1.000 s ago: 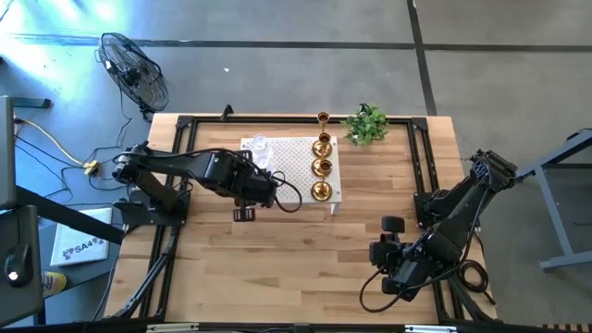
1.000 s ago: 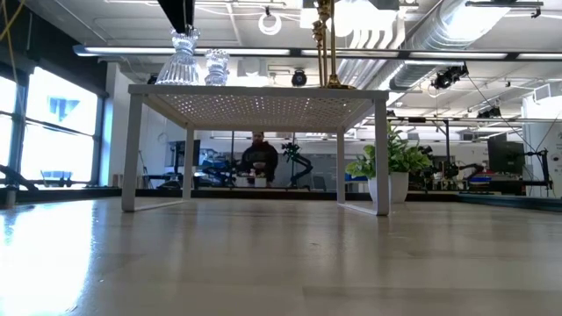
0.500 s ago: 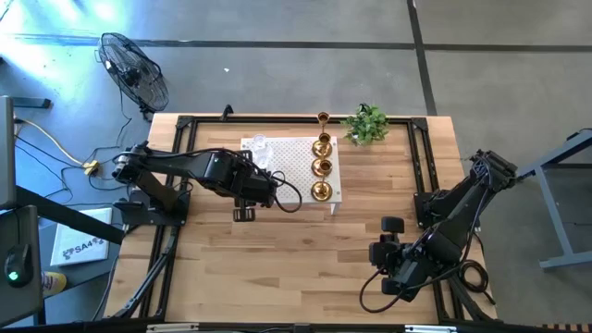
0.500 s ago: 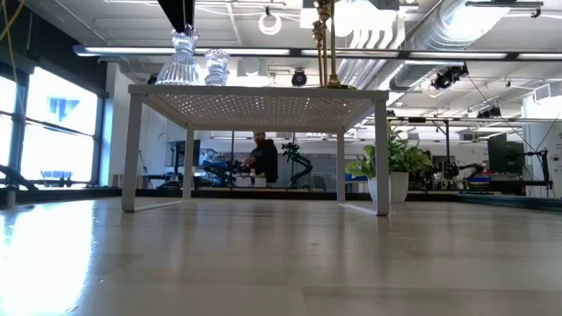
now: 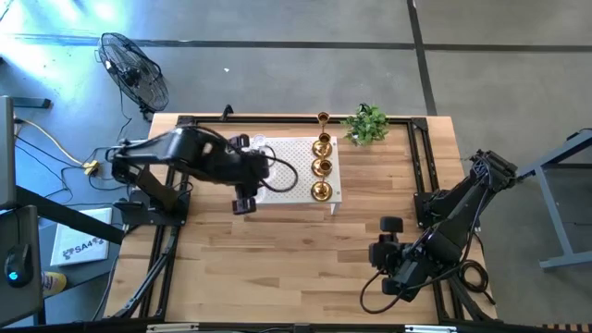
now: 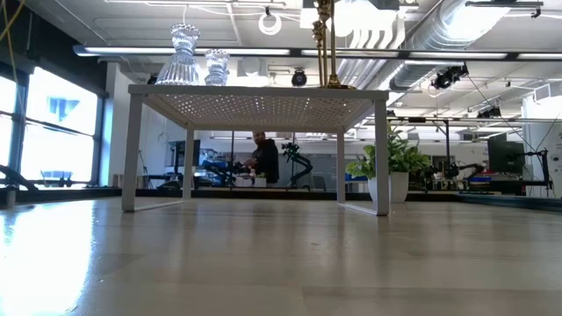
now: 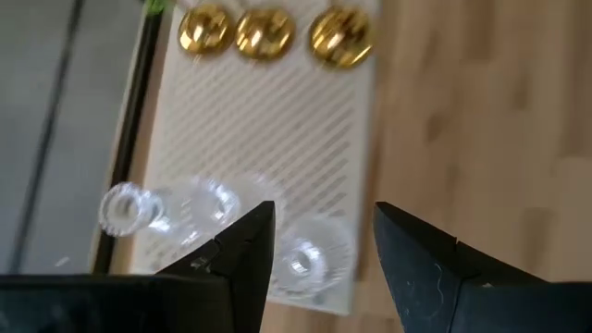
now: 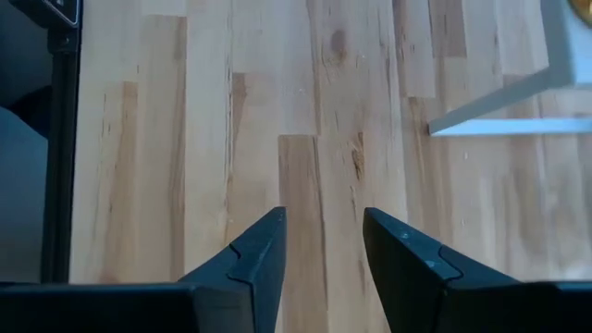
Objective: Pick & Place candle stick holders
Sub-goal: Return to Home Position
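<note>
Two clear glass candle stick holders [image 6: 183, 57] [image 6: 217, 66] stand by their round bases at the left end of the white perforated platform [image 5: 294, 159]. Three tall gold holders [image 5: 321, 167] stand in a row along its right end. My left gripper [image 7: 324, 240] is open and hovers high above the platform's near left corner, with one glass holder [image 7: 303, 263] far below between its fingers and the other [image 7: 129, 207] beside it. My right gripper [image 8: 324, 250] waits open over bare wood at the near right.
A small green plant [image 5: 366, 123] stands at the table's far right corner, close to the gold holders. Black frame rails [image 5: 421, 148] run along the table's edges. Bare wood [image 5: 296, 259] lies in front of the platform. A person [image 6: 262, 156] shows in the room beyond.
My left gripper has risen straight up from just above the left glass holder and has left the low view. Both glass holders stand on the platform where they were.
</note>
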Controlling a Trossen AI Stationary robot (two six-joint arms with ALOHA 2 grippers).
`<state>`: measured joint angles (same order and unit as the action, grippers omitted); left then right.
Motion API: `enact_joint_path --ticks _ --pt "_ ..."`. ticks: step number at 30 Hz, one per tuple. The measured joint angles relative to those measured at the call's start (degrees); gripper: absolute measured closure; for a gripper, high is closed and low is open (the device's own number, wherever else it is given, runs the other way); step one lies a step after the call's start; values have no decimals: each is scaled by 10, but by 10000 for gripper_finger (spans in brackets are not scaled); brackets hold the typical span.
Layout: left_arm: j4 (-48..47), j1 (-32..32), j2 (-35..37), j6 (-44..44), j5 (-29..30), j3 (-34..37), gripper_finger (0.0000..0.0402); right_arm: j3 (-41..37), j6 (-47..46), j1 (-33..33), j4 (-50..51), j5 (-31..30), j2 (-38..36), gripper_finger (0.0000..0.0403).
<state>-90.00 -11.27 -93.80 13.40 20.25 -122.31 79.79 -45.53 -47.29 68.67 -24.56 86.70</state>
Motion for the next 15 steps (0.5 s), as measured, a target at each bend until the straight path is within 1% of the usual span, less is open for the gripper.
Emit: enact_joint_path --ticks 3,5,9,12,14,15 --pt "0 0 0 -1 -35 -44 222 0 37 0 -10 -7 0 265" --pt "0 -2 0 -1 -70 -66 222 0 72 0 -24 -20 0 265" --pt "0 -27 17 -9 -124 -84 238 0 167 5 -83 -40 0 265" --pt "-1 -67 46 6 -125 -80 271 0 236 16 -133 -42 0 265" --pt "0 -101 69 25 -115 -80 304 0 270 24 -159 -42 0 265" --pt "-1 -119 81 35 -99 -80 325 0 286 30 -167 -41 0 266"
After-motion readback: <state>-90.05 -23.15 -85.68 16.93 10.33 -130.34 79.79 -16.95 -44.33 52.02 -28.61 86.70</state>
